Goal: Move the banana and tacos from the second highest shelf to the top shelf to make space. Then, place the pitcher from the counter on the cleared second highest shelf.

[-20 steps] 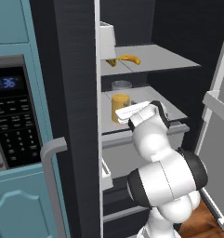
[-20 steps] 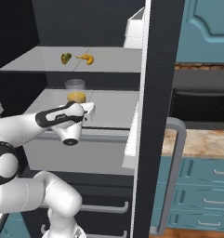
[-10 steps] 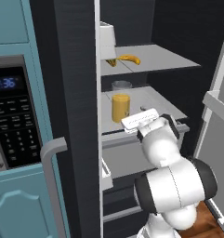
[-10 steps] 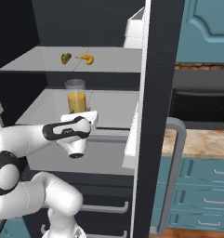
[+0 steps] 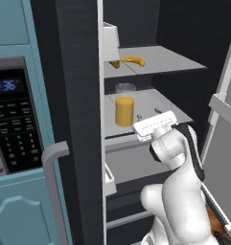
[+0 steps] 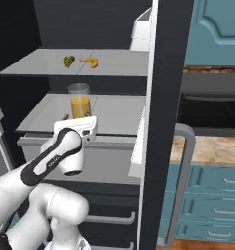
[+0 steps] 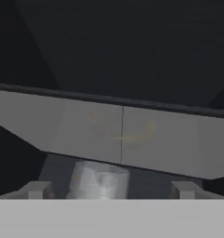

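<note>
**Q:** Gripper state?

**A:** My gripper [image 5: 148,115] is spread wide and grasps nothing. In the hand view both fingertips [image 7: 36,189] stand far apart at the bottom, with the pale rim of the pitcher [image 7: 99,179] low between them and touching neither.

**Q:** Where do the task's things sit?

**A:** The pitcher [image 5: 124,111] stands upright on the second shelf [image 5: 162,103], just ahead of my gripper and near the shelf's front edge. The banana [image 6: 91,61] and tacos [image 6: 69,61] lie side by side but apart on the top shelf [image 6: 36,66], above my gripper and further in. In the hand view I look up at the underside of that top slab.

**Q:** Which step is this?

**A:** Judgement: the last one. Both foods are up top and the pitcher is on the cleared shelf, so what remains is getting myself clear of the fridge.

**Q:** What does the next move call for?

**A:** A straight pull back along my own axis with the fingers kept spread, so neither one catches the pitcher's wall. The pitcher is tall and stands close to the front rim, so I reckon a sideways knock could tip it off the shelf. I should not lift until I am outside the fridge, since the top shelf is overhead. I cannot tell from these views how far the pitcher's base is from the rim.
</note>
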You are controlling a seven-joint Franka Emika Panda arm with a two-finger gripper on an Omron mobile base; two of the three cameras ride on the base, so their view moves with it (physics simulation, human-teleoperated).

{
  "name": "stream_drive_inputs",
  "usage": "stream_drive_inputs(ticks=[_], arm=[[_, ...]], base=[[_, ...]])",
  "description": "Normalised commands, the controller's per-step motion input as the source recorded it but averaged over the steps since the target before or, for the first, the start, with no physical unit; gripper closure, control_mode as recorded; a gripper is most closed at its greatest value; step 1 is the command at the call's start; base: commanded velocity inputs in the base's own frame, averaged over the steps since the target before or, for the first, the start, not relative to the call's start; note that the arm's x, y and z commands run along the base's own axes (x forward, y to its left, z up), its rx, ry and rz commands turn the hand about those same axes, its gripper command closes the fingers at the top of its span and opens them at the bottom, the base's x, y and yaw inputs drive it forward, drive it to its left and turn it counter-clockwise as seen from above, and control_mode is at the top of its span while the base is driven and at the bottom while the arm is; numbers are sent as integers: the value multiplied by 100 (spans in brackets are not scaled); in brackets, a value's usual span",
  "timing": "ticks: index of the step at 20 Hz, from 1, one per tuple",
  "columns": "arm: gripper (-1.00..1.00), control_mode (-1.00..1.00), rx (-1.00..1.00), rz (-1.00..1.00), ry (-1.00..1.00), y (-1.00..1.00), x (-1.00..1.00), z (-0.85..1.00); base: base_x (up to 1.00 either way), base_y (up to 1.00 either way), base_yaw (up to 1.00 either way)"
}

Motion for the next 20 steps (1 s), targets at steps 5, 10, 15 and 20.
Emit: stream_drive_inputs(ticks=[5, 10, 15, 20], arm=[[-100, -100, -11, 0, 23, 0, -90, 81], [-100, -100, -13, 0, 31, 0, -93, 61], [-100, -100, -8, 0, 25, -10, -67, 99], [-100, -100, -4, 0, 19, -24, -77, 100]], base=[[0, 0, 0], [0, 0, 0], [0, 0, 0], [0, 0, 0]])
